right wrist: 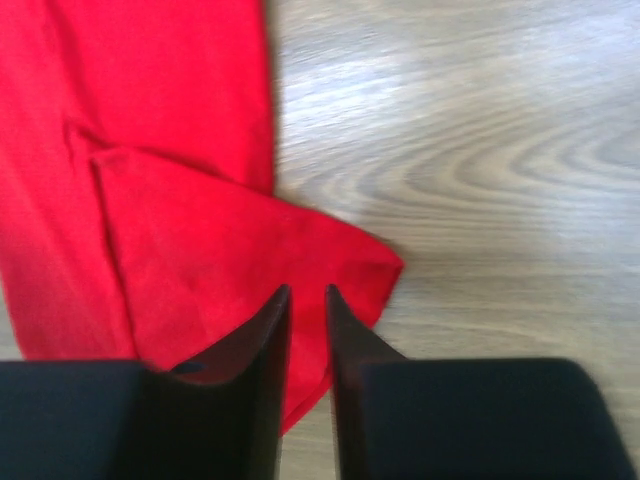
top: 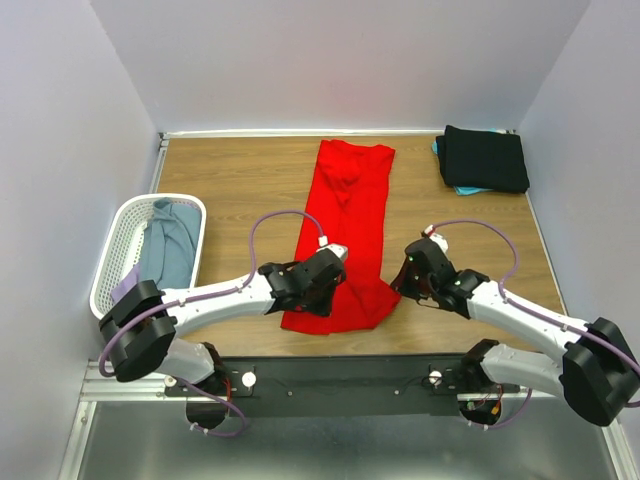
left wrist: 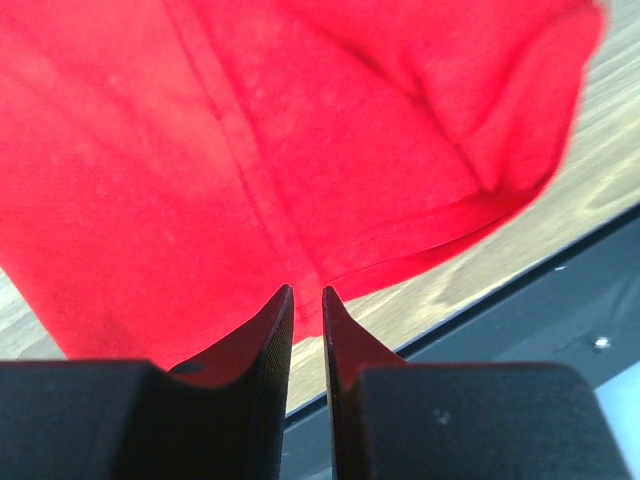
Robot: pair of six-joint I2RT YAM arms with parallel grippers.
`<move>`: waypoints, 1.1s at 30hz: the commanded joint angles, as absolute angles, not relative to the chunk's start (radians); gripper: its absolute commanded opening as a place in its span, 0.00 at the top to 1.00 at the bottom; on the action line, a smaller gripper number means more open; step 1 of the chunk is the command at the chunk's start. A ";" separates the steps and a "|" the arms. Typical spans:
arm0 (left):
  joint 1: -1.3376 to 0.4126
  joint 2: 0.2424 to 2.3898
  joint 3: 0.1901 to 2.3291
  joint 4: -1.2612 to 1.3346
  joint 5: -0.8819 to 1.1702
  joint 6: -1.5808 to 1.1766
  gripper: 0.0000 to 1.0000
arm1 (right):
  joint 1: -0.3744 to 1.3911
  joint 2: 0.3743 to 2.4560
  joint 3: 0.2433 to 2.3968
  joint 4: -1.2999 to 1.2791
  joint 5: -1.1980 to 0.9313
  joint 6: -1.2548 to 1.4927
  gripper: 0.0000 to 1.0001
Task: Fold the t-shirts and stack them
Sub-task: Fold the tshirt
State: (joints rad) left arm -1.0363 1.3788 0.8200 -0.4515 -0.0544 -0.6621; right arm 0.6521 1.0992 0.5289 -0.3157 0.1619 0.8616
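A bright red t-shirt lies folded into a long strip down the middle of the table, with its hem near the front edge. My left gripper hovers over the strip's near left part. In the left wrist view, the left gripper has its jaws nearly together with nothing between them, just above the red hem. My right gripper is at the strip's near right corner. In the right wrist view, the right gripper is likewise shut and empty over the red corner.
A folded black t-shirt lies on a teal one at the back right. A white mesh basket at the left holds a grey-blue shirt and a lavender one. The table's black front edge is close.
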 commanded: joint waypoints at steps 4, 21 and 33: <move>-1.035 1.344 0.853 -0.422 -0.023 -0.644 0.75 | 0.649 1.166 0.514 -0.402 0.319 0.894 0.64; -1.031 1.331 0.847 -0.402 -0.012 -0.652 0.75 | 0.649 1.132 0.541 -0.342 0.238 0.858 0.96; -0.845 1.247 0.790 -0.380 0.037 -0.652 0.76 | 0.684 0.954 0.566 -0.373 0.046 0.854 0.99</move>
